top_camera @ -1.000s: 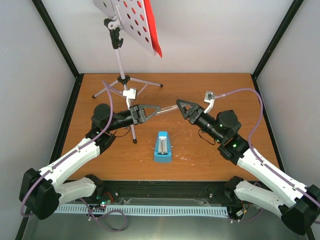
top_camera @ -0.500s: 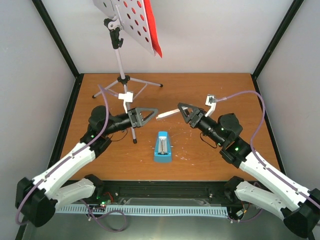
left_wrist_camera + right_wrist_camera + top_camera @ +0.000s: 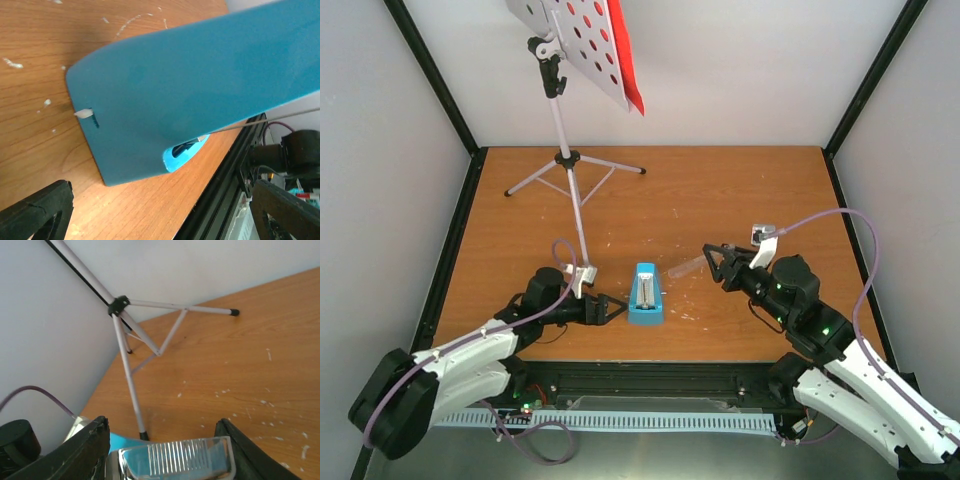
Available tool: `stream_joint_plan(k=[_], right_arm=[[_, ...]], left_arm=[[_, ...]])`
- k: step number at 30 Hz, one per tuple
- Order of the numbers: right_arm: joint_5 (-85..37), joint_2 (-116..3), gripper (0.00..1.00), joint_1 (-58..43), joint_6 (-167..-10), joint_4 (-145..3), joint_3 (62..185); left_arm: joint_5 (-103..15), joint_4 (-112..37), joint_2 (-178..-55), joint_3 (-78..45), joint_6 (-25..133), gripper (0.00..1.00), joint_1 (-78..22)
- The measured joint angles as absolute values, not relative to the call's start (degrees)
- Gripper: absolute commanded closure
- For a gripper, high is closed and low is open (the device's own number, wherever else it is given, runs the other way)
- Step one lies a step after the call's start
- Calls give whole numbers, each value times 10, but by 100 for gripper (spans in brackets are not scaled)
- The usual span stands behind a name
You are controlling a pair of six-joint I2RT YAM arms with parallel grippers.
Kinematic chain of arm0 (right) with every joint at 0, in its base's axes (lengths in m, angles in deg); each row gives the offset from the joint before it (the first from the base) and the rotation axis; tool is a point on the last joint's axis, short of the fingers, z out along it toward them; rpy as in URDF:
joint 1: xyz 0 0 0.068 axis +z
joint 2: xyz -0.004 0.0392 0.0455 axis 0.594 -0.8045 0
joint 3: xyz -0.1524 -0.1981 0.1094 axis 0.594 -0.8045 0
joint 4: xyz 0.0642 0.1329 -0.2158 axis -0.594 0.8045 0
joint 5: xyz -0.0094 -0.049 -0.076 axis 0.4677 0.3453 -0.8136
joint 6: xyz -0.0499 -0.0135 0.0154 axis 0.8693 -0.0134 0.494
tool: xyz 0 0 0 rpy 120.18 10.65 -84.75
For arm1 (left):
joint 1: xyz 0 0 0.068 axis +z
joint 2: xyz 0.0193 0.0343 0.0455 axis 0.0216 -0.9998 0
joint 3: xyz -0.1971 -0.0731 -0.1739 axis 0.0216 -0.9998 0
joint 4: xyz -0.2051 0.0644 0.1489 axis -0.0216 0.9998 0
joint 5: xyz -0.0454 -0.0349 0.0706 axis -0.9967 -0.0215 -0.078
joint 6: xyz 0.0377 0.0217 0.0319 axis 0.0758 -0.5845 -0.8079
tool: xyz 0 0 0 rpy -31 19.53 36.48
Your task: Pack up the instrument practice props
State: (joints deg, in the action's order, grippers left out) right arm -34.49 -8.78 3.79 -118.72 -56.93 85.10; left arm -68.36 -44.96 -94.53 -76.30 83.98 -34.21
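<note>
Metronome (image 3: 645, 294), one; music stand (image 3: 568, 150), one

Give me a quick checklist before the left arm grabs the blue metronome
1. Left gripper open: ok, jaws spread in its wrist view.
2. Lined up with the metronome: ok, its blue side fills that view.
3. Metronome inside the jaws: not yet.
4. Right gripper clear of the metronome: ok, apart from it on the far side.
5. Music stand out of the way: ok, behind both arms.
</note>
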Motion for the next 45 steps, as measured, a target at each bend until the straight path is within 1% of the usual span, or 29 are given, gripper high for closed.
stream_joint_plan(k=[2, 7, 17, 21, 26, 29, 33, 38, 42, 45], right_arm=[[-353, -80, 54, 38, -1187, -558, 840], [-373, -76, 54, 38, -1187, -547, 815], [-425, -55, 54, 38, -1167, -536, 813], [-431, -55, 55, 38, -1166, -534, 813], [-428, -48, 55, 38, -1148, -536, 804], [-422, -42, 56, 38, -1127, -536, 792], [-423, -28, 56, 38, -1097, -526, 771], [-412, -14, 56, 38, -1068, -507, 747], [-379, -11, 56, 51, -1054, -527, 718], [-366, -10, 56, 72, -1043, -536, 702]], left_arm=[[-701, -460, -964, -767, 819, 3, -342], [-747, -554, -1013, -770, 780, 6, -343], [-804, -656, -1106, -771, 748, 6, -350], [-817, -698, -1158, -765, 746, 7, -386], [-829, -738, -1245, -721, 747, 7, -452], [-828, -764, -1268, -704, 749, 6, -463], [-806, -766, -1248, -705, 755, 4, -463], [-742, -715, -1128, -713, 776, 1, -451], [-705, -659, -1032, -694, 813, 1, -418], [-688, -623, -1003, -658, 831, 1, -401]])
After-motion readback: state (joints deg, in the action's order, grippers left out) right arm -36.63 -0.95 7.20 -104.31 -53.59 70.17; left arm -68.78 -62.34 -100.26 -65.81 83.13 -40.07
